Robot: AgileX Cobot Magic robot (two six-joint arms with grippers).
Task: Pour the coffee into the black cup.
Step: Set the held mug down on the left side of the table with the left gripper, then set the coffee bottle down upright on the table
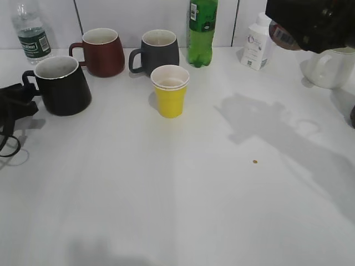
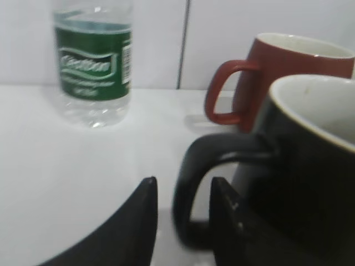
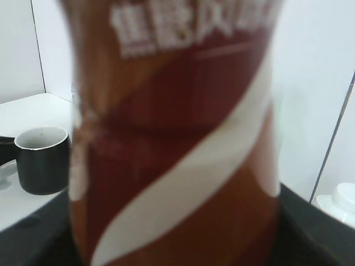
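The black cup [image 1: 62,86] stands at the table's left, white inside, its loop handle [image 2: 186,205] pointing left. My left gripper [image 2: 183,185] sits low at that handle, open. One finger [image 2: 141,221] is outside the loop and the other [image 2: 224,221] is against the cup side, with gaps around the handle. In the exterior view the left gripper [image 1: 25,97] is at the far left edge. My right gripper [image 1: 310,22] hangs high at the back right, shut on the coffee bottle [image 3: 175,138]. The bottle's brown, white and red label fills the right wrist view and hides the fingertips.
Along the back stand a water bottle [image 1: 32,36], a maroon mug [image 1: 102,51], a dark grey mug [image 1: 158,51], a green bottle [image 1: 202,30] and a white bottle [image 1: 256,47]. A yellow paper cup [image 1: 170,91] stands mid-table. A white mug [image 1: 333,66] sits far right.
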